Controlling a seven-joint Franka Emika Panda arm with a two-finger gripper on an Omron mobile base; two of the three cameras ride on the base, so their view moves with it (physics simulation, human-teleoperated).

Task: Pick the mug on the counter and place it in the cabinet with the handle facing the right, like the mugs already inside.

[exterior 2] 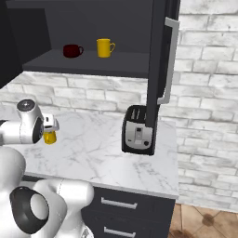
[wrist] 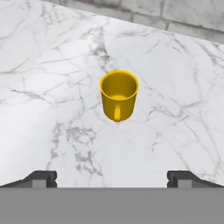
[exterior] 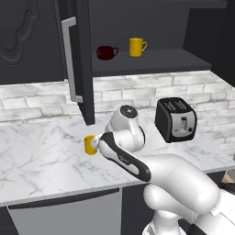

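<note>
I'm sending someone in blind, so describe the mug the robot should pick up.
On the white marble counter, left of the black toaster, the mug stands upright. It is golden-yellow, unlike the dark red mug but like the yellow mug shelved above.

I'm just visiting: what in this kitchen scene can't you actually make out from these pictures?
- The mug: in the left base view the arm covers its right side; in the right base view it is half hidden behind the arm.
- The gripper: in the hand view only two finger tips show, cut by the bottom edge.
- The toaster: in the right base view the cabinet door covers its right part.
</note>
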